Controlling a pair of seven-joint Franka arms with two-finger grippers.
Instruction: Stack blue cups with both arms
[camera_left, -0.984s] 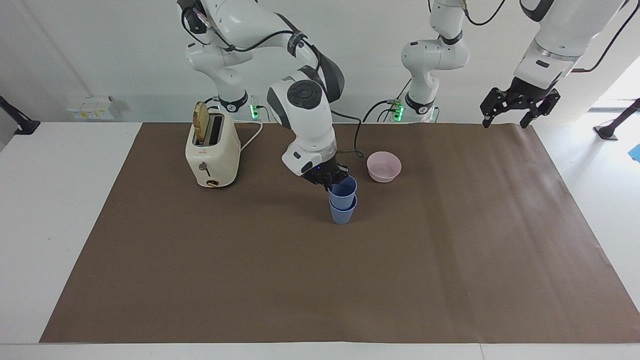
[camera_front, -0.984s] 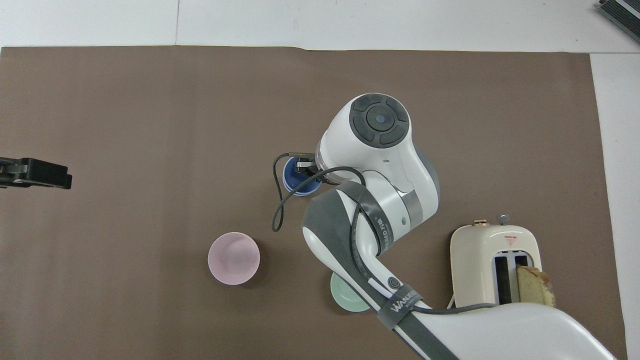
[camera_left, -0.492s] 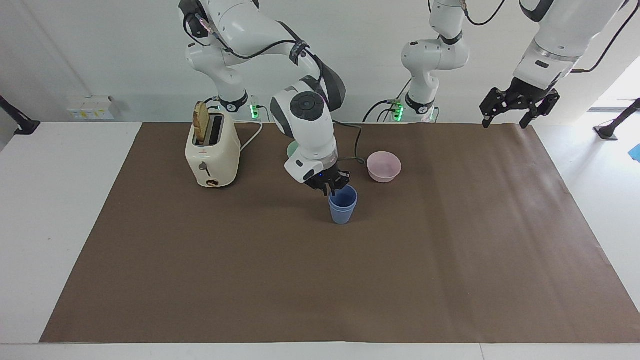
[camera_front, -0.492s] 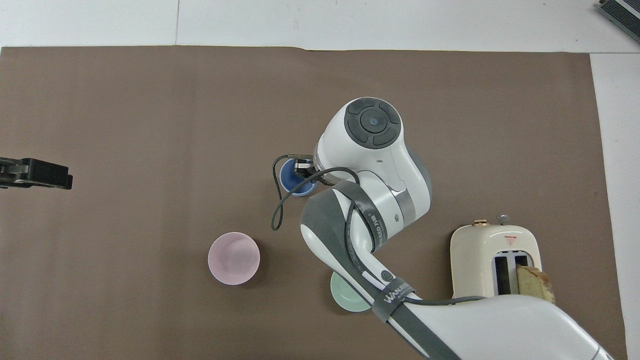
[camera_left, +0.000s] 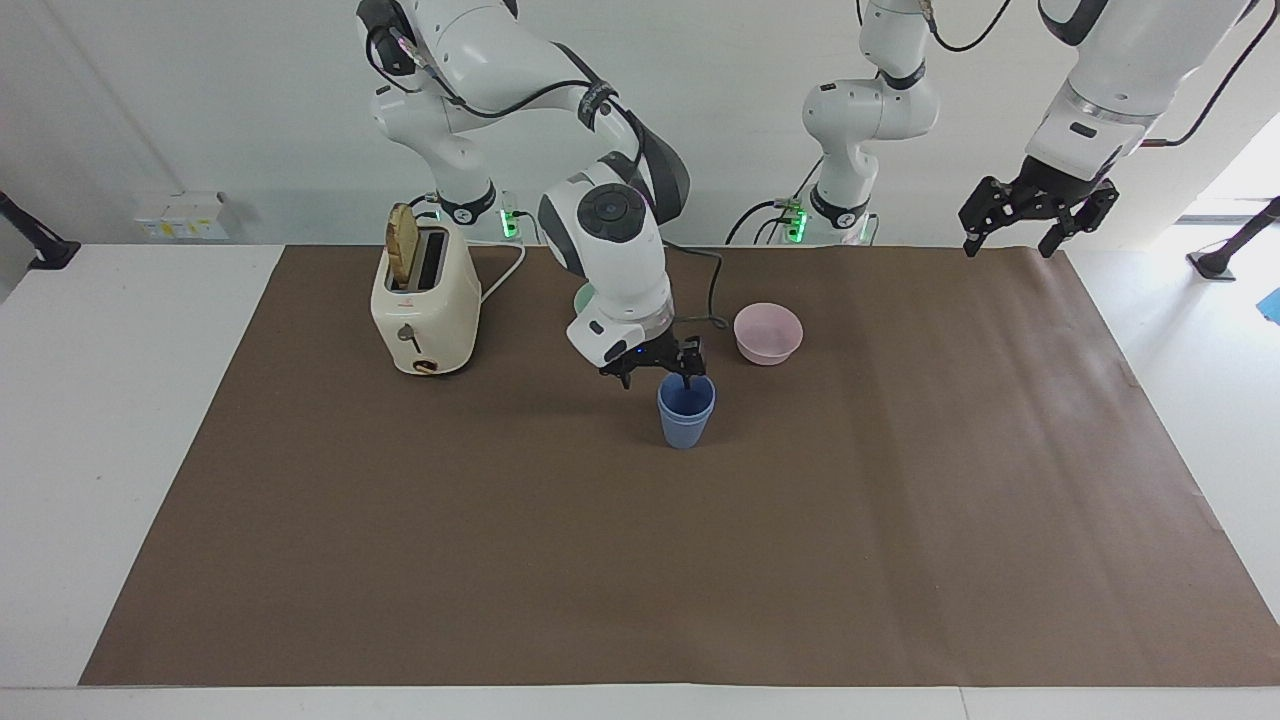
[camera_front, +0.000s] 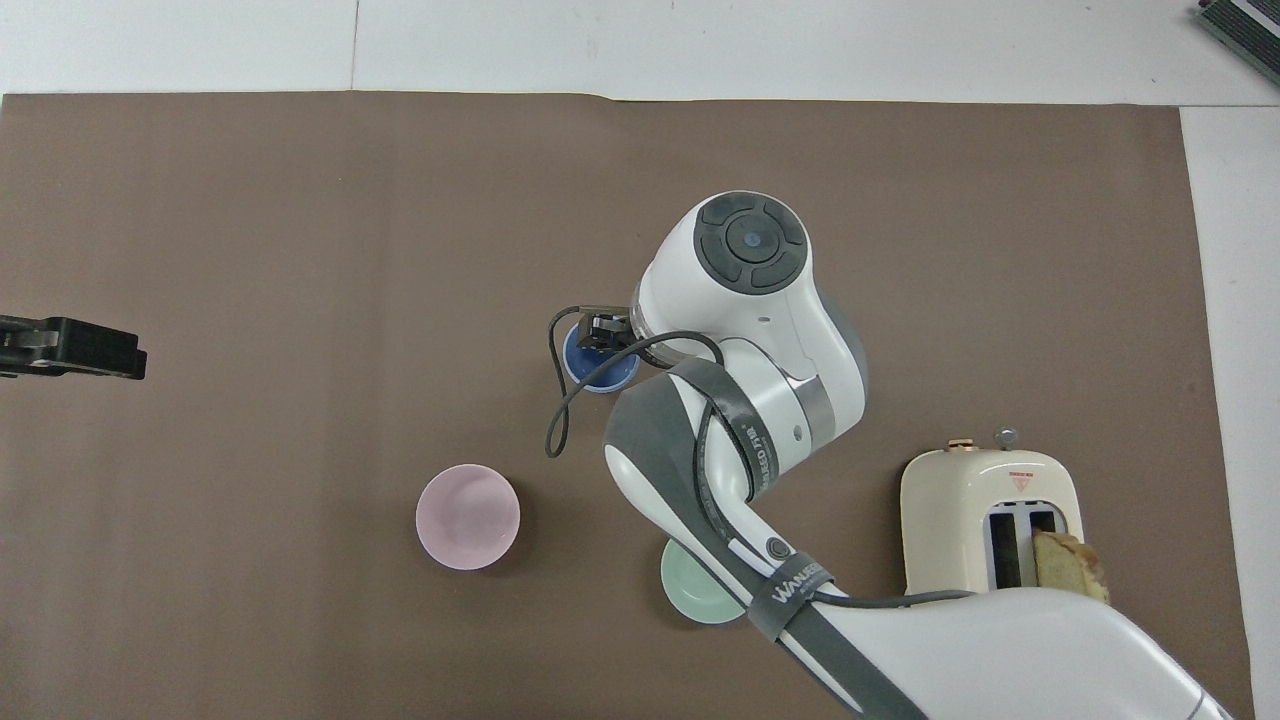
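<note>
The two blue cups (camera_left: 686, 412) stand nested as one stack in the middle of the brown mat, upright; they also show in the overhead view (camera_front: 598, 367). My right gripper (camera_left: 657, 372) is open just above the stack's rim, with one finger (camera_left: 689, 374) at the rim and the other clear of the cups, toward the toaster. In the overhead view the wrist hides most of the right gripper (camera_front: 603, 335). My left gripper (camera_left: 1008, 240) is open and empty, held high over the mat's edge at the left arm's end, where that arm waits.
A pink bowl (camera_left: 768, 333) sits beside the cups, nearer to the robots. A green bowl (camera_front: 695, 595) is partly hidden under the right arm. A cream toaster (camera_left: 425, 305) with a bread slice stands toward the right arm's end. The white bases of my two arms (camera_left: 860, 120) stand at the table's edge.
The upper cup has sunk fully into the lower one. My right gripper has opened and let go of it. The left arm has barely moved.
</note>
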